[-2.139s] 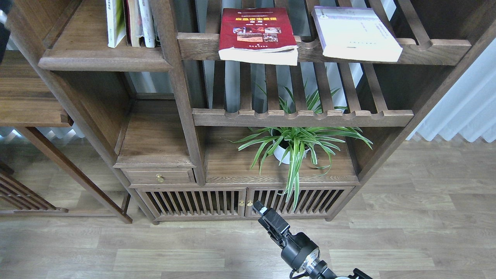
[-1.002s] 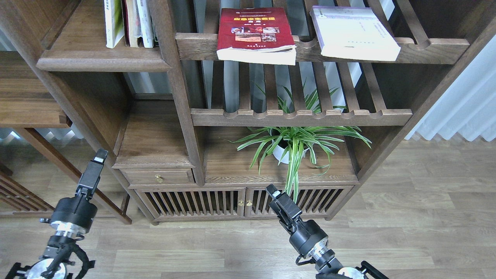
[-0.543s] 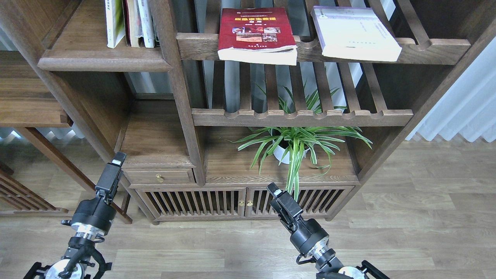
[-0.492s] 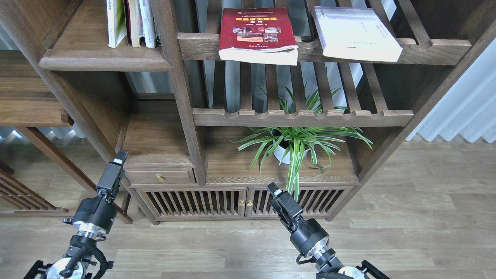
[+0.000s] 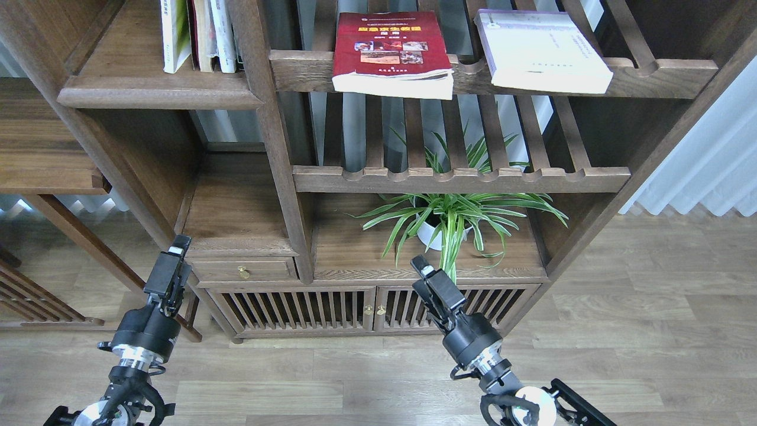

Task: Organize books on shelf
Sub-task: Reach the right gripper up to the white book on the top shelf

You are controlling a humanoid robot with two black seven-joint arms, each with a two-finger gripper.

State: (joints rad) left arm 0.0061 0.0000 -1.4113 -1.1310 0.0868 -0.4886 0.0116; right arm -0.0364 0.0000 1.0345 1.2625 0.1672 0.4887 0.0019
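Observation:
A dark red book [image 5: 393, 50] with a yellow title lies flat on the top slatted rack, its front edge hanging over the rail. A pale lavender-white book [image 5: 541, 50] lies flat on the same rack to its right. A yellow-green book [image 5: 175, 35] stands upright with two other books [image 5: 214, 32] on the solid dark-brown shelf [image 5: 159, 92] at top left. My left gripper [image 5: 176, 245] is low, in front of the small drawer. My right gripper [image 5: 421, 266] is low, in front of the cabinet doors. Both hold nothing and are open.
A potted spider plant [image 5: 449, 222] stands on the board under the lower slatted rack [image 5: 461, 177], its leaves hanging near my right gripper. A small drawer [image 5: 242, 271] and slatted cabinet doors [image 5: 331, 307] are below. A side table [image 5: 47, 148] stands left; a curtain [image 5: 704, 171] hangs right.
My right gripper has risen and moved a little toward the cabinet and the plant's leaves. My left gripper has come down a long way. The books have not moved.

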